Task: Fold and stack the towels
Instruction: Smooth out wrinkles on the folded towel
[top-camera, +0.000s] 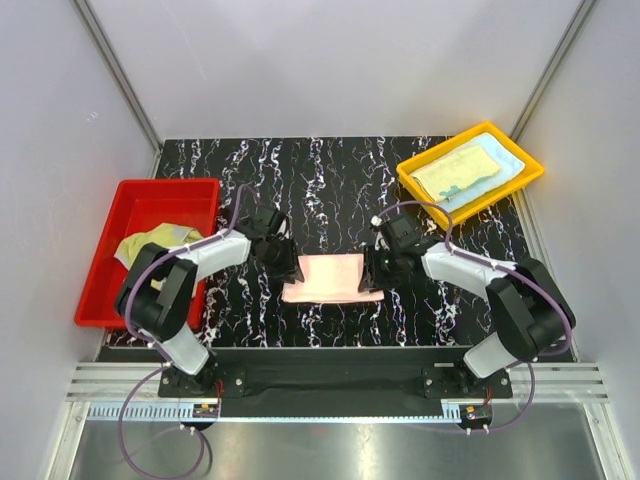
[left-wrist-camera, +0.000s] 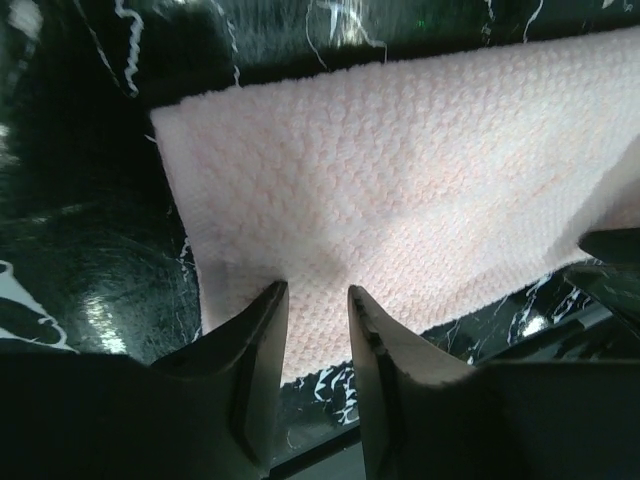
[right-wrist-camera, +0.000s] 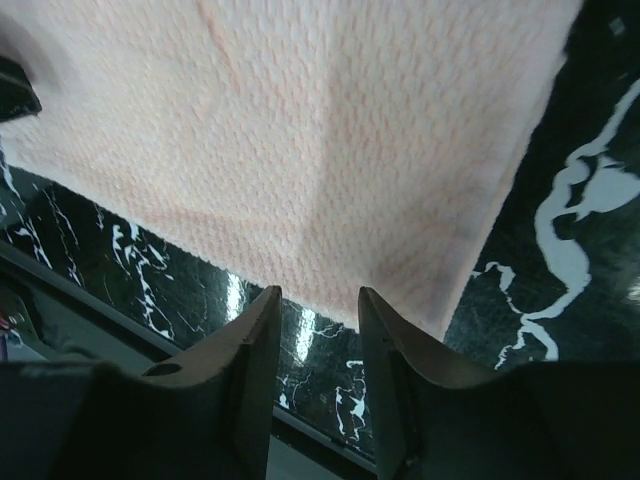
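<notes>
**Peach-pink towel** (top-camera: 330, 278): soft cloth in a pebbled waffle weave, matt; the texture shows clearly in both wrist views. **Yellow-green towel** (top-camera: 150, 242), **pale yellow towel** (top-camera: 455, 170) and **light blue towel** (top-camera: 505, 160): matt cloth likewise. **Table top** (top-camera: 330, 180): black, white-veined, marble-look surface, smooth and glossy, with bright reflections. **Red tray** (top-camera: 100, 275) and **yellow tray** (top-camera: 408, 178): smooth plastic with a slight sheen. **Left gripper** (left-wrist-camera: 318, 300) and **right gripper** (right-wrist-camera: 318, 300): fingers of dark, matt, plastic-looking material. **Rail** (top-camera: 330, 375) at the near edge: ribbed, satin-finished metal. **Walls** (top-camera: 330, 60): plain, matt, pale grey.
</notes>
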